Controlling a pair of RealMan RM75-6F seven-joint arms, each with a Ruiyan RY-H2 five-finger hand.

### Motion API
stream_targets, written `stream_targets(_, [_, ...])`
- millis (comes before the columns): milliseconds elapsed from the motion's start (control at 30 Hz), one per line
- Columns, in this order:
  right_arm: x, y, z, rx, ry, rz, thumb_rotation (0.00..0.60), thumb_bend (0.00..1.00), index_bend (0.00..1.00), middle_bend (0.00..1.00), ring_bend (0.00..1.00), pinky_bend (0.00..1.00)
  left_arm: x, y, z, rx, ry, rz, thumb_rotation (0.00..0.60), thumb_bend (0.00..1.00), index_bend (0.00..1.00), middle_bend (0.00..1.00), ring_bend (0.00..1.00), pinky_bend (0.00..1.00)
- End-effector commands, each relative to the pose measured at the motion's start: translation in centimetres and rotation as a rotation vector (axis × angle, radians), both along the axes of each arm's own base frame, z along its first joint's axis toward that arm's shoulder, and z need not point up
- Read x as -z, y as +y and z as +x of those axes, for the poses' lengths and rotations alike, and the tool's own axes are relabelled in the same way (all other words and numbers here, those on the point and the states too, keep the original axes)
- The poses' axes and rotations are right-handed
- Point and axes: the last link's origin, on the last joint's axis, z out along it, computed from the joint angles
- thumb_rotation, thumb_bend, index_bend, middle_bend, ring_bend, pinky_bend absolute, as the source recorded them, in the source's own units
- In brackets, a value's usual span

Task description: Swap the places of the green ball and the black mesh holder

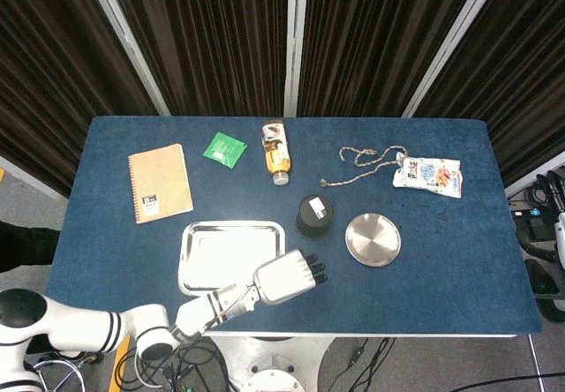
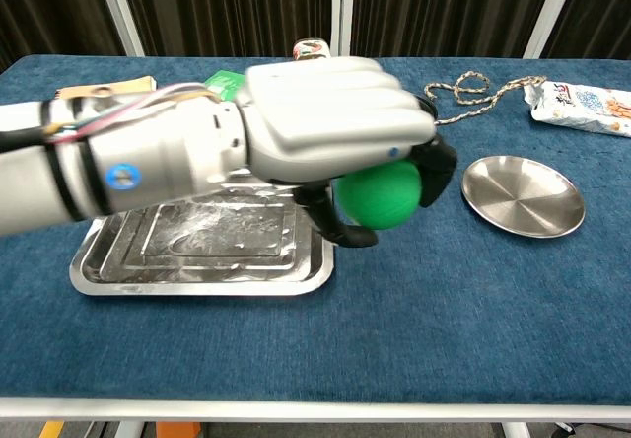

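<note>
My left hand (image 2: 325,127) grips the green ball (image 2: 380,196) and holds it in the air, close to the chest camera. From the head view the left hand (image 1: 287,277) hovers over the table's front edge, right of the steel tray (image 1: 199,237), and covers the ball. The black mesh holder (image 1: 314,216) stands upside down behind the hand, between the tray and the round steel plate (image 1: 372,239). In the chest view the hand hides the holder. My right hand is at the far right edge of the head view.
The steel tray (image 2: 108,270) holds nothing. A round steel plate (image 2: 523,195) lies to the right. Along the back lie a notebook (image 1: 159,182), a green packet (image 1: 224,149), a bottle on its side (image 1: 277,152), a rope (image 1: 362,164) and a snack bag (image 1: 428,177).
</note>
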Motion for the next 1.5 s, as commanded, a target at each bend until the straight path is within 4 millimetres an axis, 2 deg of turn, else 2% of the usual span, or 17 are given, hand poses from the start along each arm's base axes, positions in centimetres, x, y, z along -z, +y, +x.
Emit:
stream_targets(33, [-0.7, 0.2, -0.7, 0.016, -0.004, -0.018, 0.6, 0.22, 0.0, 0.0, 0.0, 0.03, 1.2, 0.7, 1.5, 0.023, 0.004, -0.017, 0.6, 0.28, 0.5, 0.43, 0.42, 0.71])
stream_targets(167, [-1.3, 0.2, -1.1, 0.019, -0.053, -0.032, 0.6, 0.22, 0.0, 0.0, 0.0, 0.03, 2.0, 0.9, 1.3, 0.02, 0.022, -0.04, 0.6, 0.28, 0.49, 0.44, 0.42, 0.71])
stream_targets(300, [-2.2, -0.3, -0.8, -0.005, -0.045, -0.042, 0.6, 0.23, 0.0, 0.0, 0.0, 0.03, 2.9, 0.7, 0.9, 0.019, 0.041, -0.057, 0.6, 0.28, 0.5, 0.44, 0.42, 0.71])
stream_targets(467, [-3.3, -0.5, 0.0, -0.031, -0.033, -0.053, 0.6, 0.19, 0.0, 0.0, 0.0, 0.03, 3.4, 0.7, 0.6, 0.025, 0.042, -0.05, 0.6, 0.28, 0.52, 0.45, 0.42, 0.71])
stream_targets(600, [-3.3, -0.6, 0.2, -0.028, -0.009, -0.033, 0.6, 0.18, 0.0, 0.0, 0.0, 0.03, 3.5, 0.7, 0.3, 0.035, 0.041, -0.042, 0.6, 0.28, 0.52, 0.46, 0.42, 0.71])
stream_targets(800, [-3.6, -0.6, 0.4, -0.034, -0.062, -0.021, 0.6, 0.25, 0.0, 0.0, 0.0, 0.03, 3.5, 0.8, -0.7, 0.067, 0.057, -0.004, 0.6, 0.28, 0.57, 0.48, 0.44, 0.71])
stream_targets(967, [-2.7, -0.8, 1.5, -0.069, -0.084, 0.02, 0.6, 0.2, 0.0, 0.0, 0.0, 0.03, 4.4, 0.6, -1.5, 0.093, 0.092, 0.006, 0.6, 0.28, 0.57, 0.48, 0.44, 0.71])
stream_targets(1133, [-2.1, -1.1, 2.7, -0.105, -0.068, 0.037, 0.6, 0.2, 0.0, 0.0, 0.0, 0.03, 4.8, 0.6, -1.3, 0.094, 0.074, -0.001, 0.6, 0.28, 0.57, 0.48, 0.44, 0.71])
stream_targets(1300, [-2.8, -1.2, 3.4, -0.113, -0.078, 0.031, 0.6, 0.19, 0.0, 0.0, 0.0, 0.03, 4.7, 0.4, -0.8, 0.098, 0.042, -0.011, 0.6, 0.28, 0.57, 0.5, 0.45, 0.72])
stream_targets(1500, [-3.7, -1.4, 4.4, -0.125, -0.06, 0.051, 0.6, 0.19, 0.0, 0.01, 0.0, 0.03, 6.5, -0.4, -0.8, 0.125, 0.059, -0.042, 0.6, 0.28, 0.57, 0.5, 0.45, 0.72])
